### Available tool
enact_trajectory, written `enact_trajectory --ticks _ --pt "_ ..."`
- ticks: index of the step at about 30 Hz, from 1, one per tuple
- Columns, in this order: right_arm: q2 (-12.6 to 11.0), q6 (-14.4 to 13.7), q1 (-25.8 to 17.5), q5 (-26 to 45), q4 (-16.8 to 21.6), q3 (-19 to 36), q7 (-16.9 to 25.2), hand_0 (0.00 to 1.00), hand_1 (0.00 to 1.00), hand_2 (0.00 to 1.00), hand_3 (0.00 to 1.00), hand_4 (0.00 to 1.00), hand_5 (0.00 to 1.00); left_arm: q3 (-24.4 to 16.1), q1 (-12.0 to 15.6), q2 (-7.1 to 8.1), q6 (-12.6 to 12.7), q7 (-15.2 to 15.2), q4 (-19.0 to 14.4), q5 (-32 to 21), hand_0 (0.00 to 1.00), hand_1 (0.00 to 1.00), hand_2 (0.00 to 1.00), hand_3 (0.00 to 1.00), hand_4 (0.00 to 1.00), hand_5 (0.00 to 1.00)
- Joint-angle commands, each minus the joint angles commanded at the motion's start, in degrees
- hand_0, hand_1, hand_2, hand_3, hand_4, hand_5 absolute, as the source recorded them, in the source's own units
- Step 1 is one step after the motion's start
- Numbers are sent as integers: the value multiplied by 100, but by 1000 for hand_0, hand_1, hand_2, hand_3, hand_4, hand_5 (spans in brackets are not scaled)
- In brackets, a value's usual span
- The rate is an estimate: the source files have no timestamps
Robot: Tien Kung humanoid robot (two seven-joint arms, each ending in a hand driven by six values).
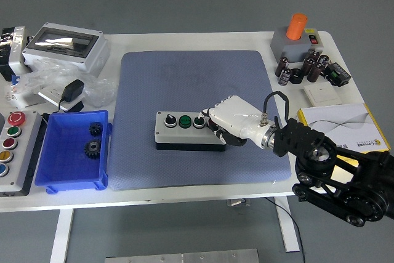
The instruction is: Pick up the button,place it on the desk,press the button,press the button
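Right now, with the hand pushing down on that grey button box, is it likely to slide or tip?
Probably neither. The button box is long and low and lies flat, so tipping looks unlikely. It sits on the textured blue mat, which likely resists sliding. The right hand covers its right end, so an off-centre press might rock it slightly; its weight cannot be judged.

An electronics workshop, we reckon.
We see gears in a blue bin [46, 167], capacitors [301, 69] and a control box [11, 149] crowding the white bench [197, 40].
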Motion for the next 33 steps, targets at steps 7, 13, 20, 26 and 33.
enact_trajectory --ticks 7,13,20,26,33 --pt "-103 -598 -73 730 244 450 522 108 66 142 680 265 2 31 -1 -5 8 -2 0 -37 725 733 665 668 717 396" --pt "-192 -651 -167 1546 462 1022 776 108 67 147 681 260 2 15 0 -7 10 11 0 -22 725 732 665 667 713 406" --pt "-123 -65 -156 1598 406 1092 532 145 138 179 702 391 79 8 -3 -10 5 20 0 -12 726 733 665 667 712 408" --pt "-7 284 -58 1337 367 1029 250 871 962 998 998 994 448 1 -12 -8 -1 14 0 -9 725 732 665 666 710 410" --pt "181 508 68 1064 314 860 -104 998 998 998 998 998 447 7 -14 -6 -7 14 0 -24 725 732 665 664 710 411"
